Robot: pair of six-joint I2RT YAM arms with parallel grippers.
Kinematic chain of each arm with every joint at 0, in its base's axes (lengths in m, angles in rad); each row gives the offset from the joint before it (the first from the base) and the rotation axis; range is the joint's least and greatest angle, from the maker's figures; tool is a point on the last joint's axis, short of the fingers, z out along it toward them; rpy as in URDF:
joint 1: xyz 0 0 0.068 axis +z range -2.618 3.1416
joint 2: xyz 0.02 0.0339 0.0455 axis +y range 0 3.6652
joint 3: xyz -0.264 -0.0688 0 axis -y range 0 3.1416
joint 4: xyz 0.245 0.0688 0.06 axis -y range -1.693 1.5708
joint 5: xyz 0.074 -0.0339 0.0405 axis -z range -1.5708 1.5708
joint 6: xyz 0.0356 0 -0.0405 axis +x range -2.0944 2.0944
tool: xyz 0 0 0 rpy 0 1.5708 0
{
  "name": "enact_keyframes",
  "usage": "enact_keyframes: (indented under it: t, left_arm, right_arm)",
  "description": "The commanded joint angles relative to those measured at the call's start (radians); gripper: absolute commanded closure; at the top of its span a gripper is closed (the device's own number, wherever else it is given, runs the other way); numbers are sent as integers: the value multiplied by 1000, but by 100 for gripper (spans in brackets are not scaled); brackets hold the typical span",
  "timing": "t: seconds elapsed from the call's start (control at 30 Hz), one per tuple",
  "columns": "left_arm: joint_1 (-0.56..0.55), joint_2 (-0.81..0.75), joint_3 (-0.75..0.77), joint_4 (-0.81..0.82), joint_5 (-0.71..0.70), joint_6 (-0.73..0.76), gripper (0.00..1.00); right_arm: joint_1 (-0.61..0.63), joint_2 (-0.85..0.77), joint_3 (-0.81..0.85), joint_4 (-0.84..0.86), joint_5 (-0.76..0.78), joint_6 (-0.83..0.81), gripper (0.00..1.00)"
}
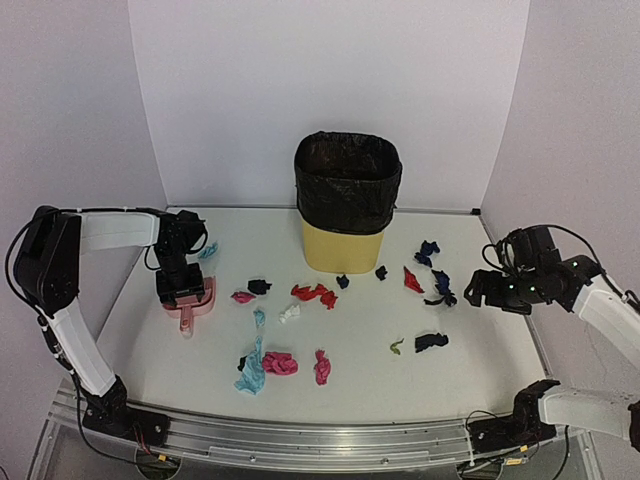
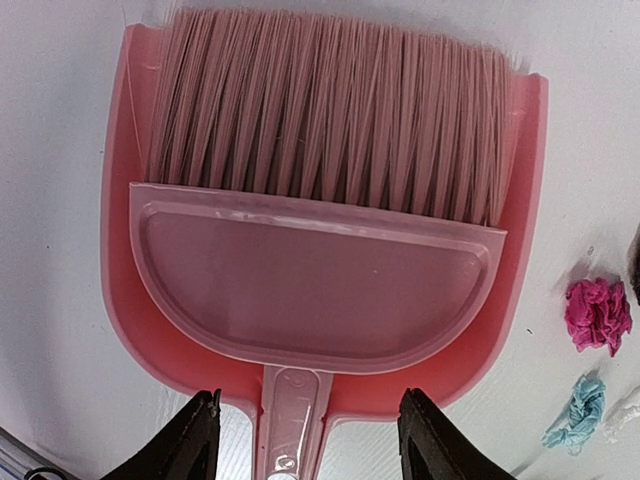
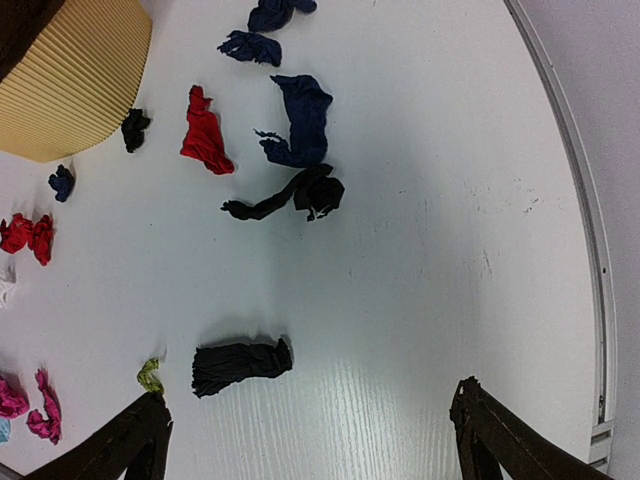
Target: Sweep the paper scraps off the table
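Along the near edge, a grooved metal rail [image 1: 300, 440] fronts the flat, matte white table [image 1: 500, 370]. The paper scraps [image 1: 280, 363] are scattered across the middle of that surface, each crumpled or twisted.

1. Nearest you lie a long light blue twist [image 1: 252, 372] and two pink wads. To the right are a small olive scrap [image 3: 150, 375] and a pleated black scrap [image 3: 240, 365].
2. The right gripper [image 3: 312, 425] hangs over the right side of the table. Its jaws are wide apart and hold nothing. The pleated black scrap lies just ahead of its left finger.
3. The left gripper [image 2: 308, 405] sits over the pink dustpan [image 2: 130, 300] at the left of the table. Its jaws are apart, and its dark fingers [image 2: 190, 445] stand on either side of the brush handle [image 2: 290, 440].
4. The brush [image 2: 310, 280] lies inside the dustpan. Both are smooth, glossy plastic, and the bristles [image 2: 320, 110] are fine and straight.
5. Farther back lie red, white, navy and black scraps.
6. At the rear centre stands a ribbed yellow bin [image 1: 340, 248] lined with a crinkled black bag [image 1: 348, 185]. Small dark scraps lie near its base.
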Motion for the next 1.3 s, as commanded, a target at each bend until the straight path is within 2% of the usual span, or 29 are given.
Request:
enact_keyframes:
  t: [0.0,0.83,1.27]
  left_arm:
    - [5,21,-6,7,-31,20,40]
    - [5,82,-4,41,-16,36,44]
    - [4,73,3,54,-23,18,60]
  right_arm:
    - [-3,-3,-8,7,-6,-7,4]
    - [-3,-12,-9,7,14,-8,4]
    - [-3,-13,-9,6,19,-8,4]
